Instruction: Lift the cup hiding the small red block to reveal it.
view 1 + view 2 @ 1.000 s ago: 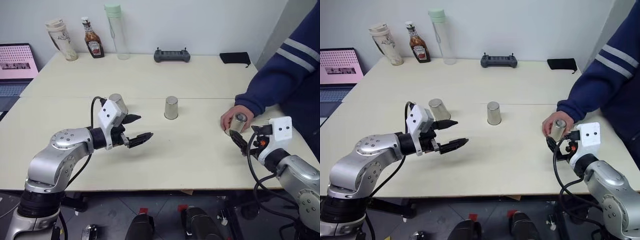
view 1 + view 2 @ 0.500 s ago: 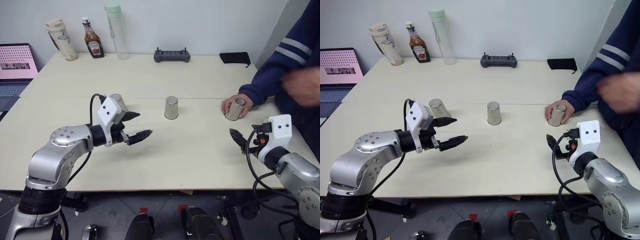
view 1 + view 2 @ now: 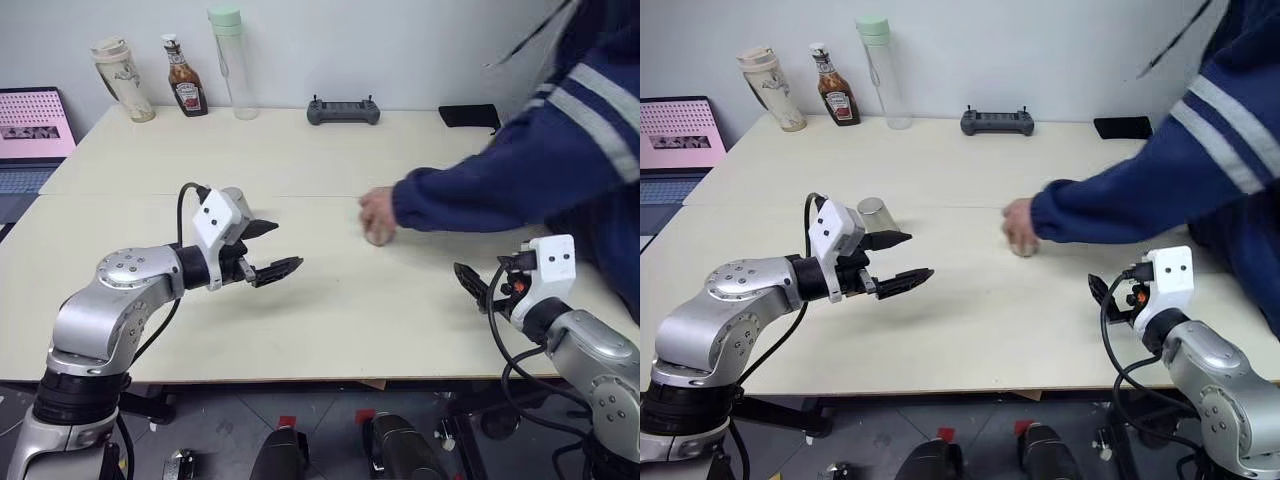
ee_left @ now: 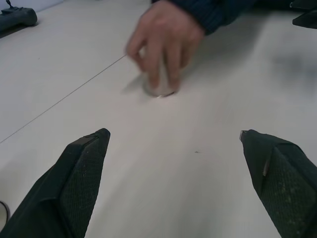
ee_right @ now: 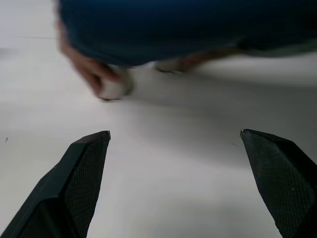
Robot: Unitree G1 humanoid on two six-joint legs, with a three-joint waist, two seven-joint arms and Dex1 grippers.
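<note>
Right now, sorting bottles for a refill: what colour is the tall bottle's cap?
Pale green, clearest in the left eye view.

"How many shiny silver steel cups are on the pale wooden table [image 3: 300,150]?"

"I can count three. One cup [image 3: 877,211] stands free. Two cups are under a person's hands [image 3: 377,212]."

"What's along the table's far edge?"

"Three bottles: a beige bottle [image 3: 122,78], a brown sauce bottle [image 3: 186,78] and a tall clear bottle [image 3: 233,62]. One grey controller [image 3: 344,110]. One black pouch [image 3: 470,116]."
</note>
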